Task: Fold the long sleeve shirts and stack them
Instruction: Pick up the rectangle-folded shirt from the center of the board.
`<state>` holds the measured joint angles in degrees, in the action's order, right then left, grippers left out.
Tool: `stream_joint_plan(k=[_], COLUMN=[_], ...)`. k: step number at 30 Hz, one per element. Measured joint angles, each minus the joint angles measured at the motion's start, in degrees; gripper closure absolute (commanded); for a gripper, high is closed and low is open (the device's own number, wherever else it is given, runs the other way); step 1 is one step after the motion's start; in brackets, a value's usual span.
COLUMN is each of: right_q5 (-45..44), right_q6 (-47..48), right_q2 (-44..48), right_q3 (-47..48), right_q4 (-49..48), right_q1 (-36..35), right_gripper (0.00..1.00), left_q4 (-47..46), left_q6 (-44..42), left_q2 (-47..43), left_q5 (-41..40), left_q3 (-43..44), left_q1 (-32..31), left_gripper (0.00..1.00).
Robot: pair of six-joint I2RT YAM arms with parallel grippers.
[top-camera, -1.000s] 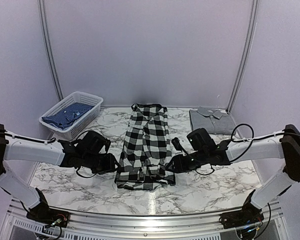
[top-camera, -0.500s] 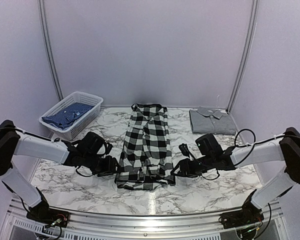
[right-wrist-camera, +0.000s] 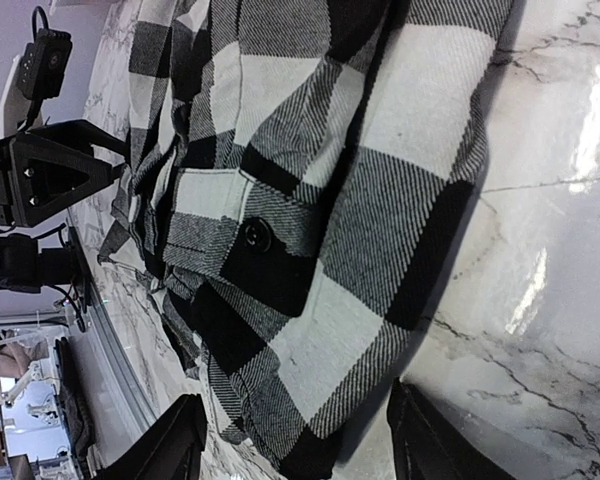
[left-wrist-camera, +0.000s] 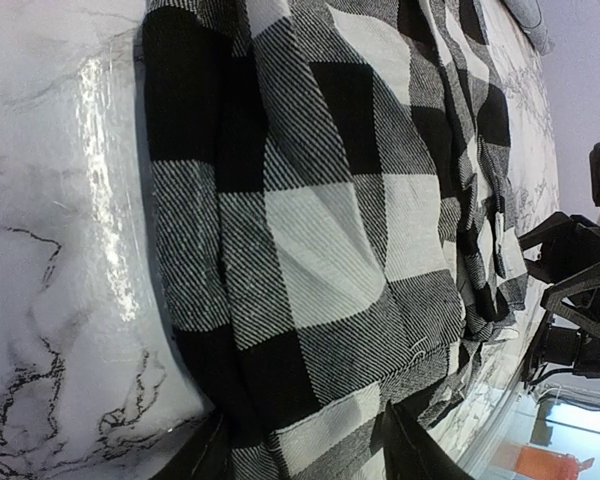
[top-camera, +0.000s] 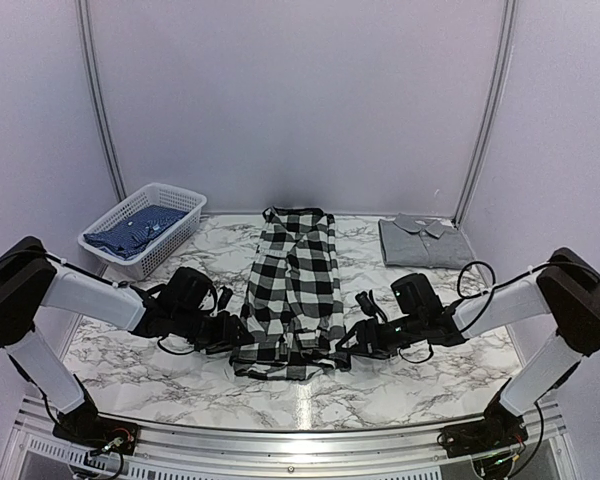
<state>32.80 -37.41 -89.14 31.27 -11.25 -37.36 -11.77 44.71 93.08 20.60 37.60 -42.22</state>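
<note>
A black-and-white checked long sleeve shirt (top-camera: 292, 290) lies folded into a long strip down the middle of the marble table. My left gripper (top-camera: 234, 338) sits low at its near left corner. In the left wrist view the shirt's (left-wrist-camera: 320, 230) hem runs between the spread fingers of the left gripper (left-wrist-camera: 305, 455), which is open. My right gripper (top-camera: 346, 340) is at the near right corner. In the right wrist view the right gripper (right-wrist-camera: 305, 445) stands open too, with the shirt's (right-wrist-camera: 350, 200) corner lying between its fingers.
A white basket (top-camera: 185, 205) holding blue cloth (top-camera: 135, 230) stands at the back left. A folded grey collared garment (top-camera: 424, 241) lies at the back right. The table's metal front rail (top-camera: 300, 440) runs just beyond the shirt's near hem.
Both grippers have slid inward and down onto the shirt's near corners. Their jaws have spread wider around the cloth edge. The shirt itself has barely shifted.
</note>
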Motion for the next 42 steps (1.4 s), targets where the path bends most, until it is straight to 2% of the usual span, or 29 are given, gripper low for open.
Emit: stream_joint_plan(k=[7, 12, 18, 29, 37, 42], right_q5=[3.0, 4.5, 5.7, 6.8, 6.8, 6.6], right_q6=[-1.7, -2.6, -3.6, -5.7, -7.0, -8.1], right_q2=[-3.8, -6.3, -8.3, -10.0, -7.5, -7.5], right_q3=[0.1, 0.8, 1.3, 1.4, -3.0, -3.1], right_q4=[-6.6, -9.9, -12.6, -15.7, -17.9, -18.7], right_q1=[0.4, 0.4, 0.4, 0.4, 1.7, 2.0], right_gripper=[0.38, 0.38, 0.40, 0.44, 0.43, 0.43], left_q4=[0.0, 2.6, 5.5, 3.5, -0.2, -1.6], left_q6=[0.0, -0.5, -0.8, 1.2, 4.5, 5.8], left_q2=[-0.3, -1.8, -3.4, -1.1, 0.0, 1.0], left_q5=[0.6, 0.2, -0.3, 0.9, 2.4, 3.0], left_q3=[-0.5, -0.7, -1.1, -0.2, -1.2, -1.2], left_q1=[0.0, -0.1, -0.4, -2.4, -3.3, -4.0], left_gripper=[0.48, 0.43, 0.44, 0.57, 0.68, 0.71])
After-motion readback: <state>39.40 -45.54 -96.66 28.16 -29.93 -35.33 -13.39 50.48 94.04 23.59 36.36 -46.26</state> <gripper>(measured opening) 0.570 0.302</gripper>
